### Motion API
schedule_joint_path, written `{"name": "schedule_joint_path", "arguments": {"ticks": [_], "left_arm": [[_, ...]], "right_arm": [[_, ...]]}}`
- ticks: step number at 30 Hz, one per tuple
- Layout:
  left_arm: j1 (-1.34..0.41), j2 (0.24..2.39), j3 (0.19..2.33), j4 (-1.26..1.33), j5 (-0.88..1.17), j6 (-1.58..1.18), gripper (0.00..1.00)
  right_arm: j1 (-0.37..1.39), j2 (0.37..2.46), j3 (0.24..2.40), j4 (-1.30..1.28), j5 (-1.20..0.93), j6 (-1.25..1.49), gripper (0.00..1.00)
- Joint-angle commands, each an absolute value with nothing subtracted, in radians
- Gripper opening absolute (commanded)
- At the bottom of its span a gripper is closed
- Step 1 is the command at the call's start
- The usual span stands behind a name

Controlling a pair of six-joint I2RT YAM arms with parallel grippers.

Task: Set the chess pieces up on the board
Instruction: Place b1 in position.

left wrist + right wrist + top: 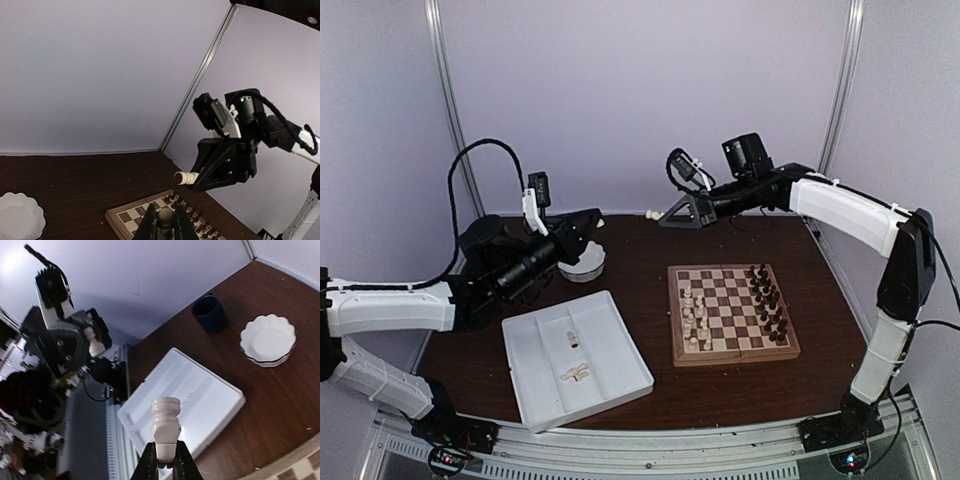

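Observation:
The board point(731, 313) lies right of centre, with cream chess pieces point(696, 312) along its left side and dark ones point(770, 300) along its right. My right gripper point(661, 214) is raised above the far table and shut on a cream piece point(165, 427), which also shows in the left wrist view point(184, 176). My left gripper point(597, 222) is raised facing it and shut on a small round-headed piece point(165, 218). That piece looks dark in shadow in its own view and pale in the right wrist view point(94, 344). The board point(131, 218) shows below the left jaws.
A white divided tray point(610, 330) with a few loose cream pieces point(578, 373) sits front left. A white scalloped dish point(586, 266) stands behind it, and a dark blue cup point(210, 314) stands near the dish. Walls close the back and sides.

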State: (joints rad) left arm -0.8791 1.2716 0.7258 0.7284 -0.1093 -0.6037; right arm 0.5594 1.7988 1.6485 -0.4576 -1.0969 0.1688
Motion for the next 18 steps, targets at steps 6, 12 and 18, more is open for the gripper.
{"name": "schedule_joint_path", "arguments": {"ticks": [6,12,18], "left_arm": [[-0.693,1.266,0.923,0.036,0.057,-0.392,0.0],[-0.675,1.322,0.996,-0.113,0.079,-0.292,0.0],[-0.669,1.314,0.98,-0.143,0.118,-0.316,0.0]], "right_arm": [[0.553,1.87,1.927,-1.324,-0.446,-0.694,0.07],[0.575,2.024,2.092,-1.416,-0.178,-0.811,0.07],[0.602,2.2,2.243,-1.48,-0.018,-0.889,0.07]]}}
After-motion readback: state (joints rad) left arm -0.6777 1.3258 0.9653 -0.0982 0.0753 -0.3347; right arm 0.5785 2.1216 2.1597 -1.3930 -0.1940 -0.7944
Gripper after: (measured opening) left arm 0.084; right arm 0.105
